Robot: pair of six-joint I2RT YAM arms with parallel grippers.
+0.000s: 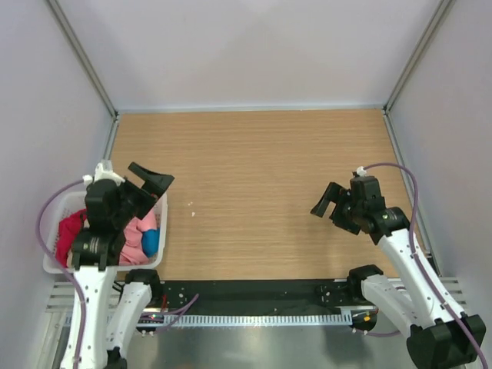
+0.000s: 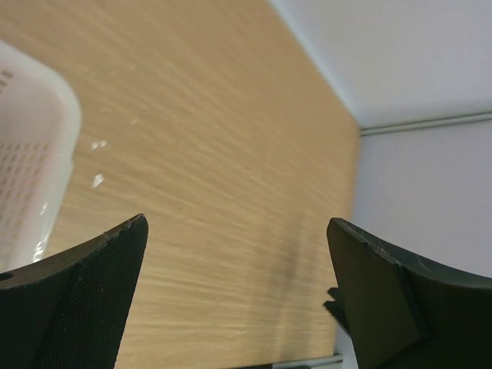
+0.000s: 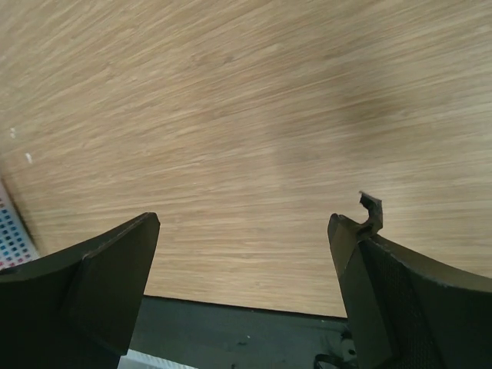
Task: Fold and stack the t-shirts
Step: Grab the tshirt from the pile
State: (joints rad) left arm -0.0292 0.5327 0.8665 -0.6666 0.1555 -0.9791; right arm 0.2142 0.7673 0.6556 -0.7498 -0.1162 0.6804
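Note:
The t-shirts lie bunched in a white mesh basket at the table's left edge: a red one, a pink one and a blue one. No beige shirt shows. My left gripper is open and empty, raised over the basket's far right corner. Its wrist view shows bare wood and the basket's rim. My right gripper is open and empty above the table's right side, far from the shirts. Its wrist view shows wood, the black strip and a corner of the basket.
The wooden table is walled at the back and on both sides. A black strip and a cable chain run along the near edge between the arm bases. A few white specks lie near the basket.

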